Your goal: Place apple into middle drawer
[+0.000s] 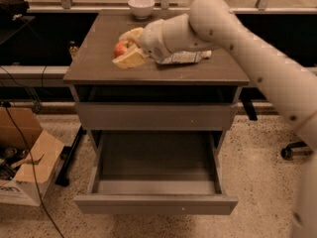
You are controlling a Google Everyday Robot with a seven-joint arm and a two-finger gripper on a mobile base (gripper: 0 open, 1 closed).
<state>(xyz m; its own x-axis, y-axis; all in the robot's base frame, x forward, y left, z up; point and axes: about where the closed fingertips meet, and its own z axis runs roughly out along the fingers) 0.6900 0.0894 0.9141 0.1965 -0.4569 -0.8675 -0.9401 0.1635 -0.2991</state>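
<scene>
While end effector (119, 51) grips apple (121, 47) over cabinet (96, 61), packet (183, 57) beside, bowl (141, 6) behind.

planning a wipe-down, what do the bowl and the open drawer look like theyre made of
The bowl: glossy white, probably ceramic or hard plastic, from its bright sheen. The open drawer: matte grey, likely painted metal or laminate; flat, even, grainless walls. The gripper, over the cabinet top, is shut on the apple.
</scene>
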